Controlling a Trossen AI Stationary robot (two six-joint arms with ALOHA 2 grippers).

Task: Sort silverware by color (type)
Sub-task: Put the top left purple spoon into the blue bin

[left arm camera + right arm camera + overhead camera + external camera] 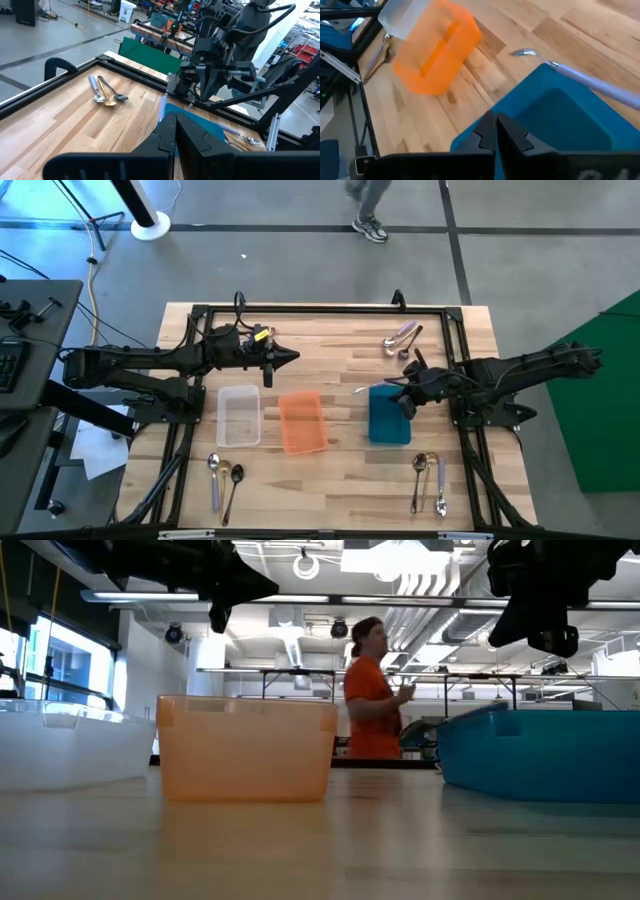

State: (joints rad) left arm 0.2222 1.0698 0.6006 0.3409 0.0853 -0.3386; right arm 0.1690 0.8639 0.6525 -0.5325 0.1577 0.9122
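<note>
While both grippers hover closed, a lilac-handled spoon (pixel 590 80) rests on the blue tray (pixel 555 120).

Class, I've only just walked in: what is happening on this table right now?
A two-armed robot is sorting spoons into three trays. The right gripper, shut and empty, hovers over the blue rectangular tray, where a lilac-handled spoon leans on the rim. The left gripper, also shut, waits above the wooden table. The clear tray and orange tray look empty. Spoon clusters lie at three corners.
</note>
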